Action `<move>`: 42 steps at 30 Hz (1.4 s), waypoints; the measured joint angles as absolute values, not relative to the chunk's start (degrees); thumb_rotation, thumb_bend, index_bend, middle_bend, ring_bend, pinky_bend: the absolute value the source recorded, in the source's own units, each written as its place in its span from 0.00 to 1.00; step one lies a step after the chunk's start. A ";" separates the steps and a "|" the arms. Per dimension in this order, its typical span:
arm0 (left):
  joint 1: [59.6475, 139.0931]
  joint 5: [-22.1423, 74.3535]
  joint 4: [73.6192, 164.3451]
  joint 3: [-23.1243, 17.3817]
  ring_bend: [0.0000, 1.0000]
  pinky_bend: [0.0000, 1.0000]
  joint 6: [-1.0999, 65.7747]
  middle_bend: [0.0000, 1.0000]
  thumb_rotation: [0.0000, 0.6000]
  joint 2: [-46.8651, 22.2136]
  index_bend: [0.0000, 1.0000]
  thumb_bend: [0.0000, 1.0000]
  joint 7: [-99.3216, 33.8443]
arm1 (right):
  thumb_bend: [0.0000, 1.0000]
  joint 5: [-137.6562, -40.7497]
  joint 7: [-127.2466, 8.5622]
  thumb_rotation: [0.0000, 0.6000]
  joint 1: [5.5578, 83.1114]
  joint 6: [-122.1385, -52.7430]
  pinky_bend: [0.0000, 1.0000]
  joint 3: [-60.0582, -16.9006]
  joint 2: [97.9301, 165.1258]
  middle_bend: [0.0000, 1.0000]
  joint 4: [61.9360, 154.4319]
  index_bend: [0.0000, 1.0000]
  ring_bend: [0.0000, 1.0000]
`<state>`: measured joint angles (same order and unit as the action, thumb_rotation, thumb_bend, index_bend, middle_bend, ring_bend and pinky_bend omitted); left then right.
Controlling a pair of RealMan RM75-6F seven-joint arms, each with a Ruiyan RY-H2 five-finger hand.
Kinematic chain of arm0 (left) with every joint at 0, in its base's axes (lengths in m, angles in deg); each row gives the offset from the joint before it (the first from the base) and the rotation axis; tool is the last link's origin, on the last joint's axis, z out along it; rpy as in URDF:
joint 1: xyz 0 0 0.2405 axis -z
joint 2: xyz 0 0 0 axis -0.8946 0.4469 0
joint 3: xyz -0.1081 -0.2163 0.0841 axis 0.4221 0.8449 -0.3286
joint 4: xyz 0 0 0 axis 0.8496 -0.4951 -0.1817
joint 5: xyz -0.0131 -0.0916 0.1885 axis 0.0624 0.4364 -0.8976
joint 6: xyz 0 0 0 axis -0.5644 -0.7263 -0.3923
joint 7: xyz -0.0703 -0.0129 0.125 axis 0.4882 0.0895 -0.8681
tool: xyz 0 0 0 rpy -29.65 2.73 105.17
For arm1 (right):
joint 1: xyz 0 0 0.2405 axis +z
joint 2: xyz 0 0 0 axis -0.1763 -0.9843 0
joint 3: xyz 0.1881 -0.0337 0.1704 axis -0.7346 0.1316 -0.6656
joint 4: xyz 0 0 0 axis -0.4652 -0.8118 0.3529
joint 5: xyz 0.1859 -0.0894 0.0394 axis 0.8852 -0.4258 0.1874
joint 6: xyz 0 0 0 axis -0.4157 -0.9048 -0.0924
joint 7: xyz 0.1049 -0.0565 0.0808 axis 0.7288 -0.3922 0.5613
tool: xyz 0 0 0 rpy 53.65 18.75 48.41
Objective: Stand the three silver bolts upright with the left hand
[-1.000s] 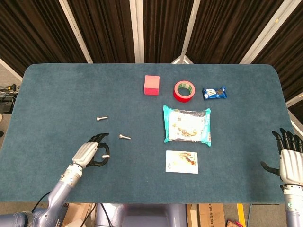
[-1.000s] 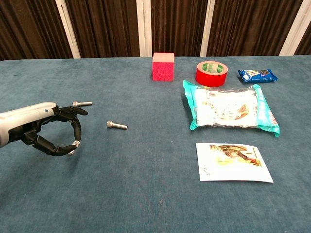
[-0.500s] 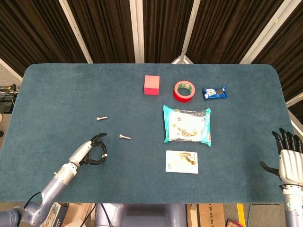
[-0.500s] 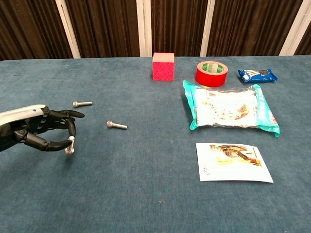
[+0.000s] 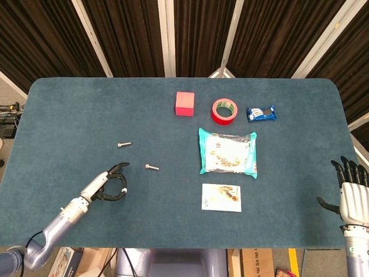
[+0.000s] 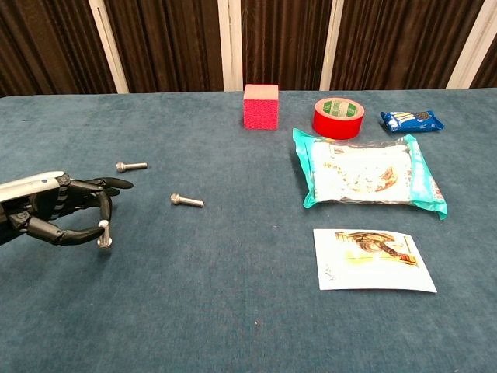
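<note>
My left hand (image 5: pixel 105 186) (image 6: pixel 54 214) is low over the near left of the table. Between thumb and a fingertip it pinches a silver bolt (image 6: pixel 103 234) (image 5: pixel 122 191), which stands upright with its lower end on the cloth. Two more silver bolts lie on their sides farther back: one bolt (image 5: pixel 124 144) (image 6: pixel 130 165) at the left, another bolt (image 5: pixel 151 167) (image 6: pixel 187 201) nearer the middle. Both are apart from the hand. My right hand (image 5: pixel 351 193) hangs off the table's right edge with fingers spread and nothing in it; only the head view shows it.
At the back stand a pink cube (image 5: pixel 184 103) (image 6: pixel 261 106), a red tape roll (image 5: pixel 224 111) (image 6: pixel 339 116) and a blue snack packet (image 5: pixel 261 113) (image 6: pixel 411 120). A teal bag (image 5: pixel 228 152) (image 6: pixel 365 175) and a picture card (image 5: pixel 221 197) (image 6: pixel 373 259) lie right of centre.
My left hand has turned and shifted slightly to the left. The bolt it holds has gone from slanted to upright.
</note>
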<state>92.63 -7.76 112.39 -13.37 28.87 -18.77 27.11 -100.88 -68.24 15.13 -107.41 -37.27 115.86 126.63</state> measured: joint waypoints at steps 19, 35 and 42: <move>93.54 -9.66 109.80 -16.74 0.00 0.00 31.23 0.04 1.00 -18.98 0.59 0.53 33.76 | 0.02 -100.74 -68.32 1.00 15.00 -107.77 0.00 -37.43 116.14 0.06 126.56 0.17 0.00; 95.79 -11.02 111.02 -19.94 0.00 0.00 29.20 0.03 1.00 -17.24 0.57 0.47 38.37 | 0.02 -100.72 -68.08 1.00 14.89 -107.93 0.00 -37.55 116.05 0.06 126.74 0.17 0.00; 96.35 -11.15 110.74 -20.95 0.00 0.00 28.83 0.03 1.00 -16.85 0.57 0.47 38.89 | 0.02 -100.65 -68.01 1.00 14.86 -107.92 0.00 -37.58 116.03 0.06 126.75 0.17 0.00</move>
